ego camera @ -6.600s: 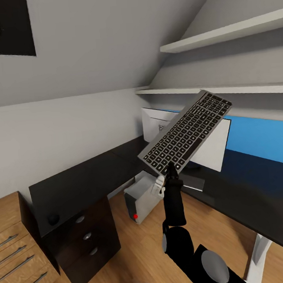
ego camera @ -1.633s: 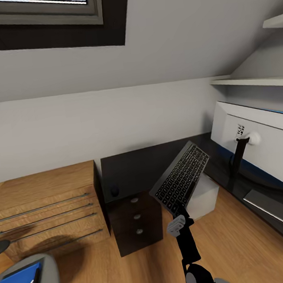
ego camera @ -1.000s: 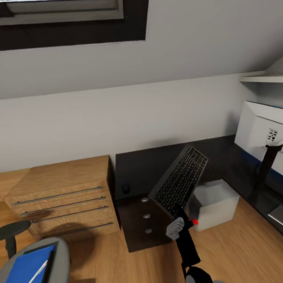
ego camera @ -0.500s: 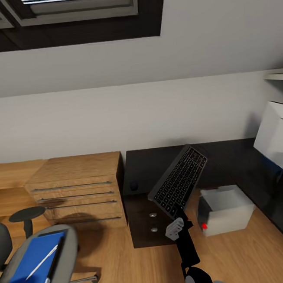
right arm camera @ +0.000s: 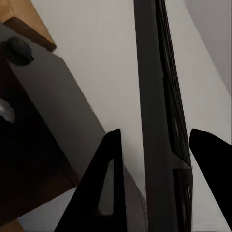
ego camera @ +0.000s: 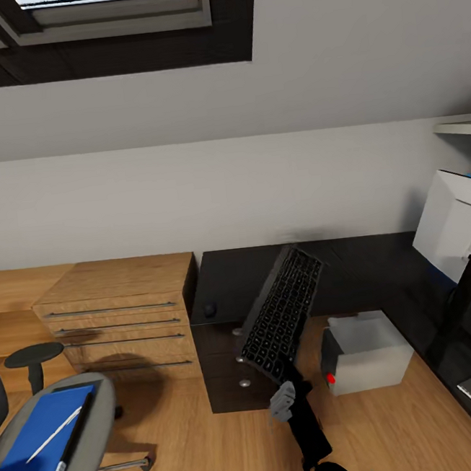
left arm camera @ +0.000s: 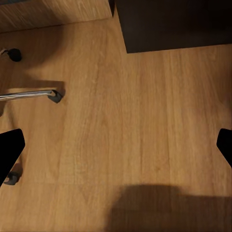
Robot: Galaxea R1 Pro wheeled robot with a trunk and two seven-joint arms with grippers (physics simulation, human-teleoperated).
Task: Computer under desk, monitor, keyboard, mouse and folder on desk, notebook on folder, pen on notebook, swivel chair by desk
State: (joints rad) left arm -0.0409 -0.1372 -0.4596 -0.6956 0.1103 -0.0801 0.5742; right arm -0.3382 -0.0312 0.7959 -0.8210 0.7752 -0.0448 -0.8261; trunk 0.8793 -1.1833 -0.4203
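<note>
My right gripper (ego camera: 286, 384) is shut on the near end of the dark keyboard (ego camera: 281, 323), which slants up over the black desk's (ego camera: 355, 266) front edge. The right wrist view shows the keyboard (right arm camera: 159, 121) edge-on between both fingers (right arm camera: 110, 186). A small black mouse (ego camera: 210, 310) lies on the desk's left end. The white computer (ego camera: 367, 352) sits on the floor under the desk. The white monitor (ego camera: 463, 230) stands at the right. At lower left, the grey swivel chair (ego camera: 94, 442) carries the blue folder (ego camera: 37, 452) with a white pen (ego camera: 57, 433) on top. My left gripper (left arm camera: 116, 145) hangs open over the floor.
A wooden dresser (ego camera: 120, 313) stands left of the desk, and a dark drawer unit (ego camera: 224, 371) sits under the desk's left end. A chair leg with caster (left arm camera: 34, 94) lies on the wood floor. A skylight (ego camera: 95, 3) is above and a shelf (ego camera: 460, 127) at the right.
The view swung left over the earlier frames, bringing chair and dresser in, then edged back. The keyboard has dropped lower and tilted steeper, still in my right gripper.
</note>
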